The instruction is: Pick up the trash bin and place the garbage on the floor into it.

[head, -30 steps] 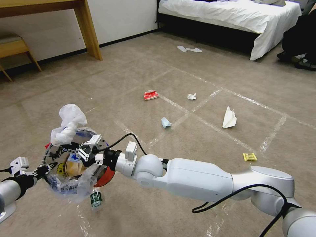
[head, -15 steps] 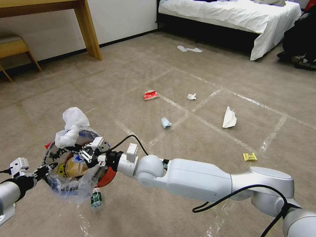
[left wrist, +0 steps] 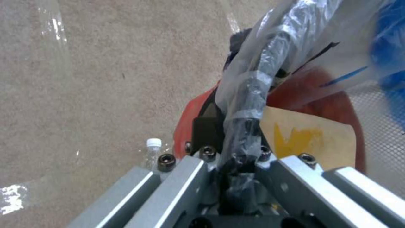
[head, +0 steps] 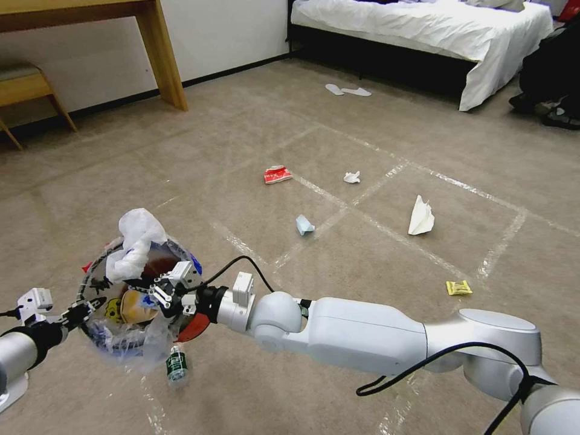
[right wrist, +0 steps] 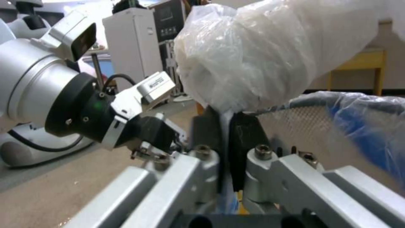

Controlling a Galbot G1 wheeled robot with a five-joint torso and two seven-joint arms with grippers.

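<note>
Two grippers worked the trash bin (head: 121, 314), held off the floor (head: 362, 254) at lower left. Left gripper (head: 81, 311) clamped the bag-wrapped rim (left wrist: 249, 104); right gripper (head: 158, 289) pinched a white plastic bag (head: 134, 241) over the opening, jaws closed on it. Brown paper bag (head: 134, 307) sat inside. Green-label bottle (head: 176, 365) lay just below the bin, label too small to read. Farther off: red wrapper (head: 277, 174), blue packet (head: 304, 225), white wad (head: 351, 177), folded paper (head: 420, 216), yellow packet (head: 458, 287). Bed (head: 423, 30) & table leg (head: 163, 54) stood well apart.
</note>
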